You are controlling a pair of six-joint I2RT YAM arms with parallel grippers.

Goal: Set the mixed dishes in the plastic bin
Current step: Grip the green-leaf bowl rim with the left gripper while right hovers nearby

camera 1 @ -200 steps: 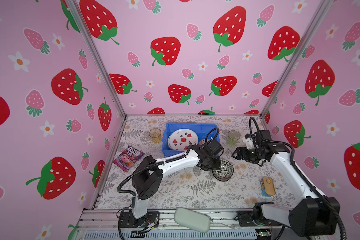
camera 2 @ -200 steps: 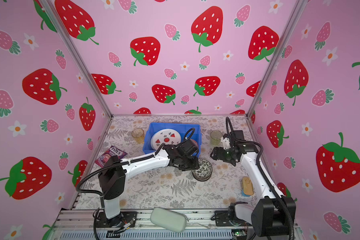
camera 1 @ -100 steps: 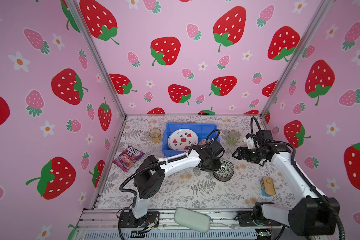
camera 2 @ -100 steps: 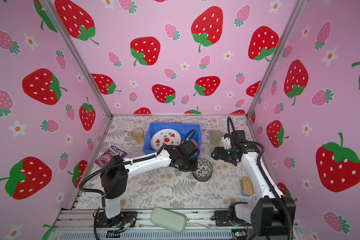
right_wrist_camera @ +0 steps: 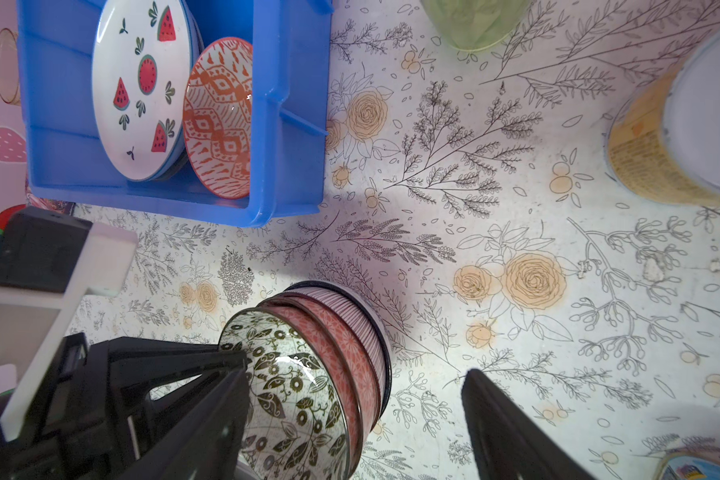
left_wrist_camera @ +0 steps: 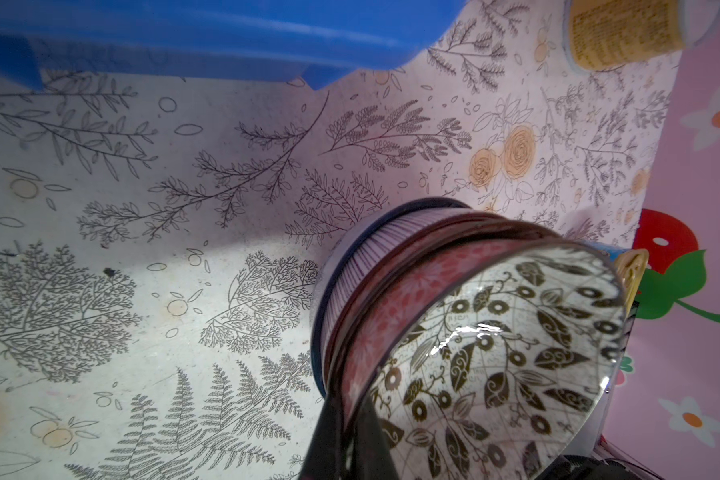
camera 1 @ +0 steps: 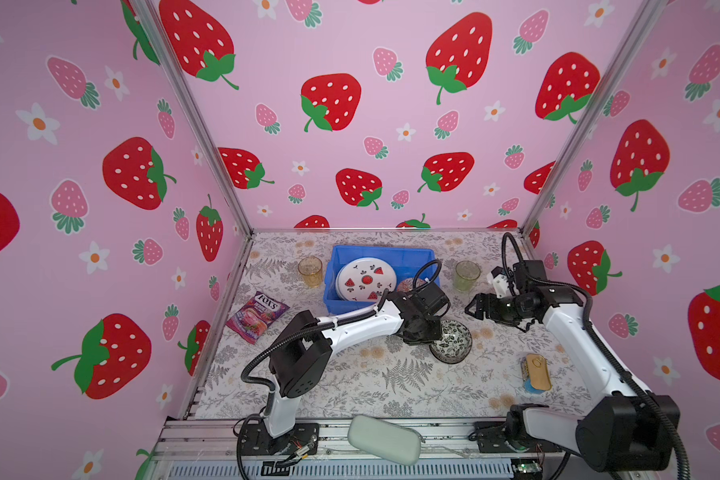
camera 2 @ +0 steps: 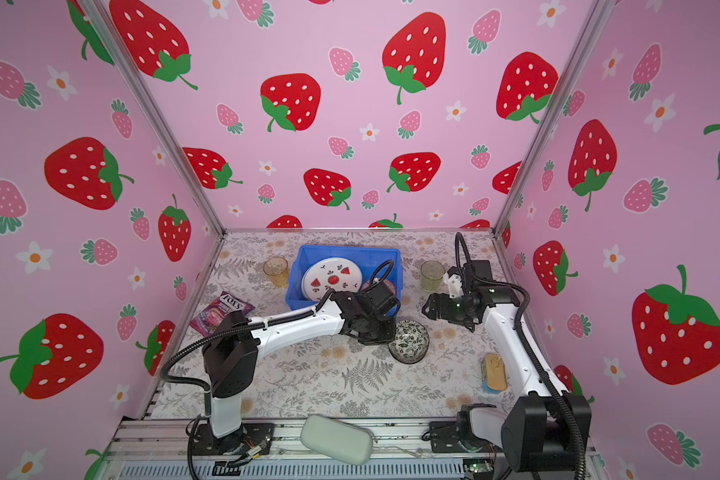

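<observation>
Nearest you, the grey-green pouch [camera 1: 383, 439] lies on the front rail and is no part of this job. Further in, on the flowered surface [camera 1: 391, 386], the left arm [camera 1: 350, 328] reaches the nested stack of bowls [camera 1: 452, 343]. A second ago its jaws stood apart at the stack; now they are pressed together on its rim, pinching the black-and-white bowl's edge, with the pink and striped bowls nested under it. The stack looks to sit on the surface, just in front of the blue bin [camera 1: 332, 291]. So the grasp seems made. I judge the lift comes next, and a rim pinch on nested bowls may shed one. The right arm [camera 1: 574, 332] hovers beyond the stack, its jaws spread and empty. Behind, the bin holds the watermelon plate [camera 1: 364, 279] and the orange bowl [right_wrist_camera: 219, 120]. The amber tumbler [camera 1: 310, 271] and the green tumbler [camera 1: 467, 275] stand outside it, one on either side.
</observation>
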